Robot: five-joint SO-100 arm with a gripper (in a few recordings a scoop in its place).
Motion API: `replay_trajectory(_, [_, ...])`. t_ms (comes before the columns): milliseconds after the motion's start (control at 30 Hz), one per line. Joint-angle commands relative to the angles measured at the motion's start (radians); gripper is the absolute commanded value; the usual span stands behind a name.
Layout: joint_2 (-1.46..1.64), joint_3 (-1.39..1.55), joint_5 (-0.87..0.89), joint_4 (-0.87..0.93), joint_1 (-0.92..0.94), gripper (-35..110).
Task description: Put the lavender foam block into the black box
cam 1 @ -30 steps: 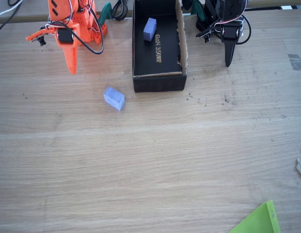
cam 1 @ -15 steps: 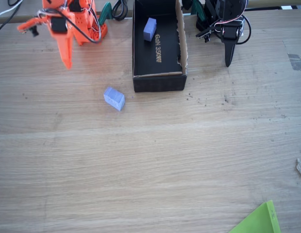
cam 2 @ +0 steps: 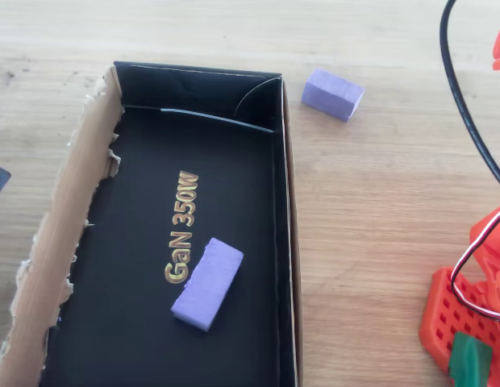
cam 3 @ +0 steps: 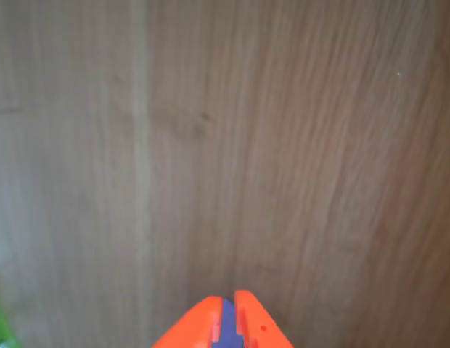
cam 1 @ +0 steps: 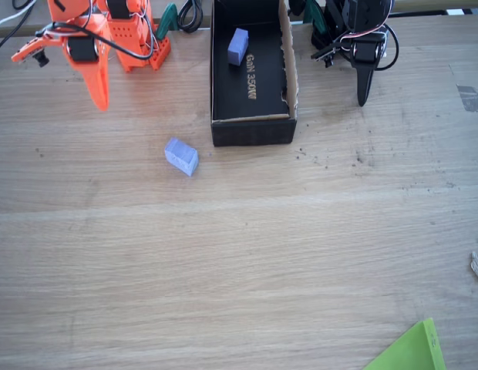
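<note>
While my orange two-finger claw hangs with fingers together, empty, over bare wooden table at upper left of fixed view, small pale lavender foam block lies on table just outside near-left corner of long black cardboard box. Slimmer violet foam block lies inside box.

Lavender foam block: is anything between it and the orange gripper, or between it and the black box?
Nothing visible. Only bare table separates the gripper, the lavender foam block and the black box; the box's near wall must be cleared.
</note>
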Motion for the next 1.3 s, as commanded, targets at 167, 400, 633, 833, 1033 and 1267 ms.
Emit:
replay_trajectory(167, [-0.127, -0.127, -0.002, 0.067, 0.020, 0])
replay_trajectory(400, [-0.215, -0.167, -0.037, 0.043, 0.040, 0])
replay_trajectory(633, [-0.224, -0.183, -0.101, 0.021, 0.040, 0])
replay_trajectory(833, [-0.210, -0.199, -0.098, 0.026, 0.023, 0])
replay_trajectory(1033, [-0.167, -0.193, -0.106, 0.043, -0.110, 0])
replay_trajectory(1267, [-0.156, -0.192, 0.048, 0.109, -0.494, 0])
